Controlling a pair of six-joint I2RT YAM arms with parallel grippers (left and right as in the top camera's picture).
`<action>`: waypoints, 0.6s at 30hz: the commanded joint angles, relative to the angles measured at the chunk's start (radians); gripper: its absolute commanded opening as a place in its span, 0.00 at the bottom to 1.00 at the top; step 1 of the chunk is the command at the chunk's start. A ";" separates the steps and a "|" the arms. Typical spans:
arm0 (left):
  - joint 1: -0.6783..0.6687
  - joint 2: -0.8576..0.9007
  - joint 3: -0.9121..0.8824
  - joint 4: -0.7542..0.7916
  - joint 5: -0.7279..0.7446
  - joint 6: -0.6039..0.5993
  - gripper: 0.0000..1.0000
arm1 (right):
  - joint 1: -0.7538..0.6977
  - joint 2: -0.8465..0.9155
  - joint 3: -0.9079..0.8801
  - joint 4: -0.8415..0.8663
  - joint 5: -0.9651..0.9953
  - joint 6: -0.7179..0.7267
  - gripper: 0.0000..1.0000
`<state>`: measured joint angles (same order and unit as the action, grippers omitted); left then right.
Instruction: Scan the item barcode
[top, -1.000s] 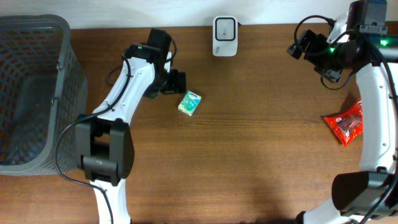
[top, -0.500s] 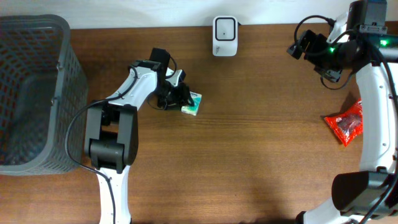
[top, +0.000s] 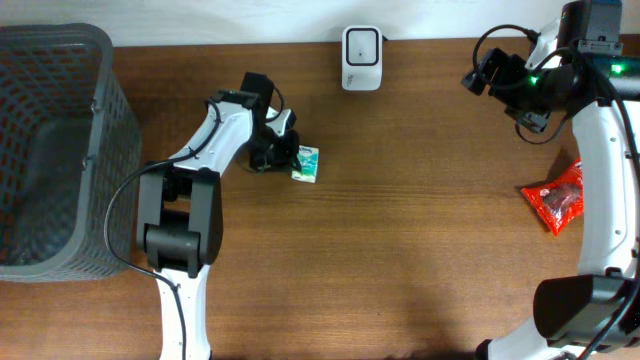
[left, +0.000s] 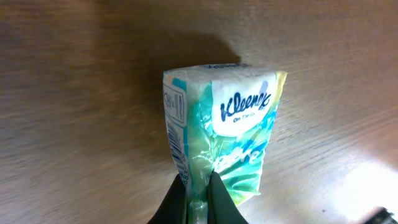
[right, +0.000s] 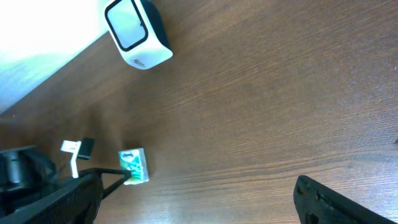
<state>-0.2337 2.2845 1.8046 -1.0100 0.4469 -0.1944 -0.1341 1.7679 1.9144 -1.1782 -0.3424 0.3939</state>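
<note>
overhead — left gripper (top: 293, 160) tight on tissue pack (top: 308, 165) edge (right gripper (top: 477, 77) apart), open tabletop (top: 420, 220) beyond

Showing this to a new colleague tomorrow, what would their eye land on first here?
Likely the green-and-white Kleenex tissue pack near the middle of the table, its edge pinched by the shut left tool. Next, the white scanner at the far edge, the grey basket on the left and a red packet on the right.

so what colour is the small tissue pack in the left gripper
The soft tissue pack is teal-green and white, blue logo; clearest in left wrist view.
</note>
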 joint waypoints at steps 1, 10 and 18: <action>-0.048 0.015 0.153 -0.082 -0.242 0.009 0.00 | 0.003 0.003 0.002 0.000 -0.001 0.007 0.99; -0.275 0.055 0.207 -0.087 -0.918 -0.029 0.00 | 0.003 0.003 0.002 0.000 -0.001 0.007 0.98; -0.382 0.089 0.206 -0.071 -0.960 -0.029 0.16 | 0.003 0.003 0.002 0.000 -0.001 0.007 0.98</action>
<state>-0.6029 2.3623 1.9999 -1.0813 -0.4587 -0.2104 -0.1341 1.7683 1.9144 -1.1778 -0.3424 0.3931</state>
